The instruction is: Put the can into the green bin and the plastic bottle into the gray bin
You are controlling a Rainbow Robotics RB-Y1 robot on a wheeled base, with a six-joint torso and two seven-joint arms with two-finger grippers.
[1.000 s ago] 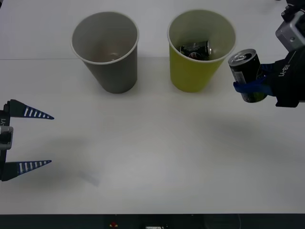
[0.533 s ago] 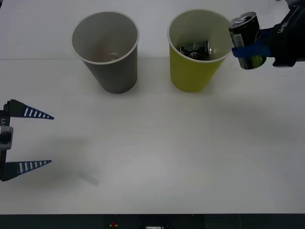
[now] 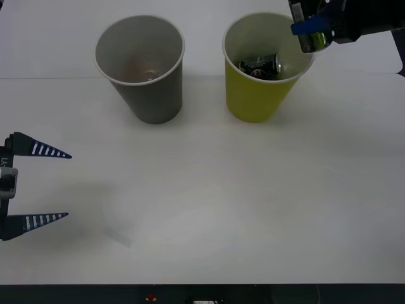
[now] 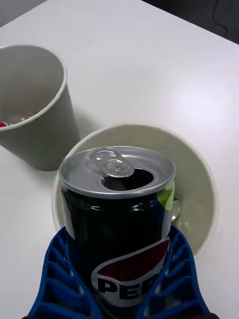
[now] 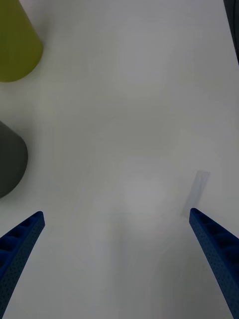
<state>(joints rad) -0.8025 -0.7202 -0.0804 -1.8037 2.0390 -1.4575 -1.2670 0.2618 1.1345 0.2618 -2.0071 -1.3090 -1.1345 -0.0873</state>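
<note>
The right gripper is sitting at the upper right of the front view, its blue fingers clamped on the can. In that view the can is hanging just over the right side of the green bin's rim, mostly hidden behind the fingers and the dark arm. In the right wrist view the can is standing close to upright, its long axis running up from between the fingers, its silver top and pull tab facing the camera and the mouth hole open. Its dark side is showing a red, white and blue logo. Directly behind it the green bin is opening round and pale inside, so the can is sitting over the bin's mouth, above the rim rather than down inside.

Inside the green bin in the front view, a black can is lying on its side at the bottom, its long axis running roughly left to right.

The gray bin is standing upright at the upper left centre, well apart from the green bin; in the right wrist view it is standing in the upper left.

The left gripper is idling at the left edge of the front view, well above the white table, its fingers spread wide with nothing between them.
</note>
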